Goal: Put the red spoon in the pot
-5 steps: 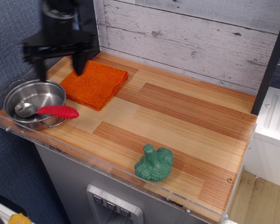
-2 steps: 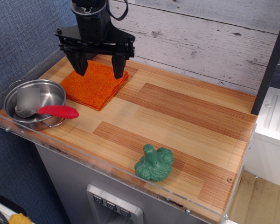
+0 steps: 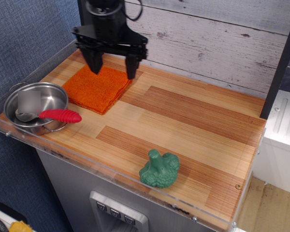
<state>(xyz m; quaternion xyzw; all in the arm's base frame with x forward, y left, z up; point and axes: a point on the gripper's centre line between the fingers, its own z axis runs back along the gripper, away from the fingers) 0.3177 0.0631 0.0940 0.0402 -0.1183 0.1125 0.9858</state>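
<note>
Spoon delivered, pincer (image 3: 112, 65) pulled back.
Your pincer moved away open and empty; the red spoon (image 3: 48, 115) lay left below it, in the pot (image 3: 48, 96).

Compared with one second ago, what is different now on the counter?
The pincer, open and empty, moved from above the pot rightward and toward the back wall; it now hangs over the far edge of the orange cloth. The red spoon stayed with its bowl in the pot, handle across the rim. Cloth and green toy unchanged.
</note>
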